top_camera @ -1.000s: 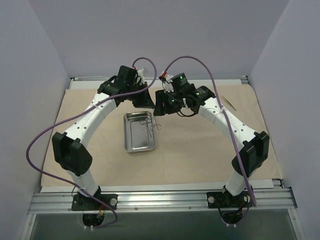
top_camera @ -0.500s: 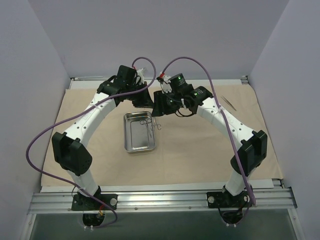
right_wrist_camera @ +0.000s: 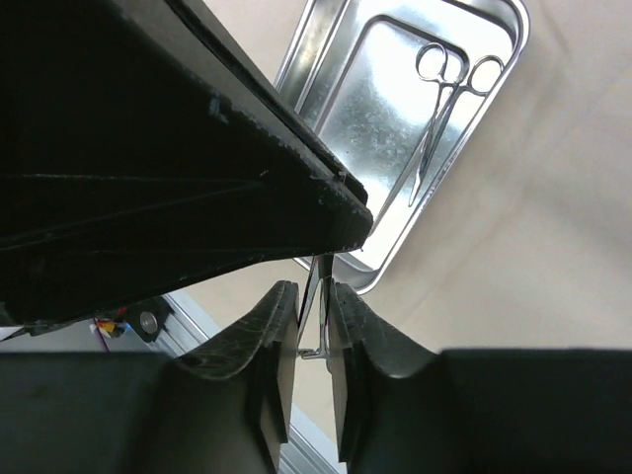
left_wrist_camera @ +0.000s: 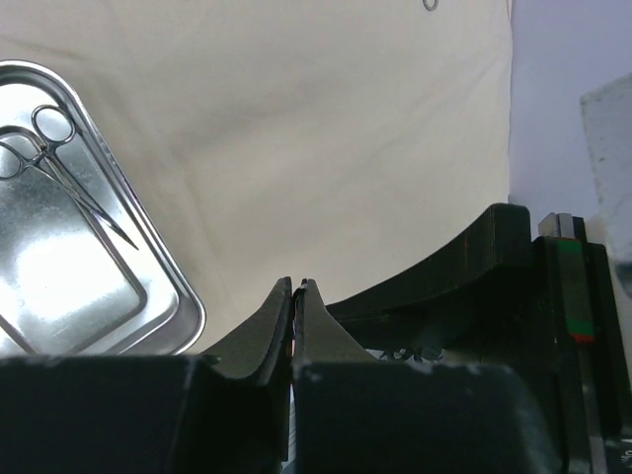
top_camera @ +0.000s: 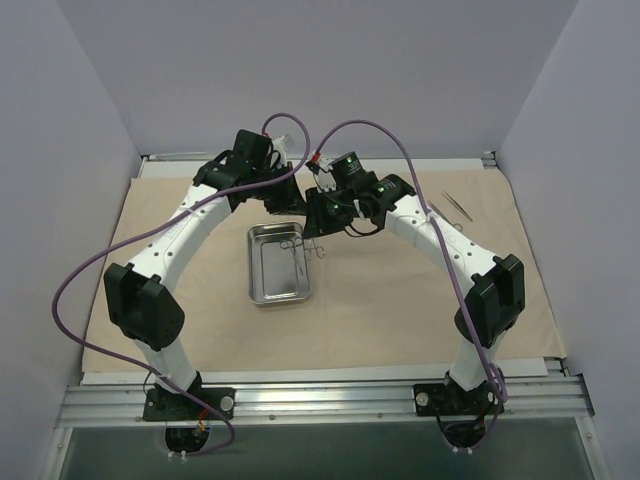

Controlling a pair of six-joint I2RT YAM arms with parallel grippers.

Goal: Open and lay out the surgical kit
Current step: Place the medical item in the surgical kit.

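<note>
The beige cloth wrap [top_camera: 380,300] lies spread flat over the table. The steel tray [top_camera: 252,270] sits on it left of centre, with one ring-handled instrument [top_camera: 291,245] inside near its far end. That instrument also shows in the left wrist view [left_wrist_camera: 71,170] and the right wrist view [right_wrist_camera: 440,107]. My right gripper [right_wrist_camera: 311,288] is shut on a second thin metal instrument [right_wrist_camera: 317,281] and holds it over the tray's far right corner [top_camera: 314,249]. My left gripper [left_wrist_camera: 297,287] is shut, just behind the tray [top_camera: 290,208], close to the right gripper.
Thin metal tweezers [top_camera: 455,205] lie on the cloth at the far right. Grey walls enclose the table on three sides. The metal rail [top_camera: 320,400] with both arm bases runs along the near edge. The two wrists nearly touch above the tray's far end.
My right wrist has shifted a little left toward the left gripper. The held instrument stays by the tray's far right corner. The left arm has barely moved.
</note>
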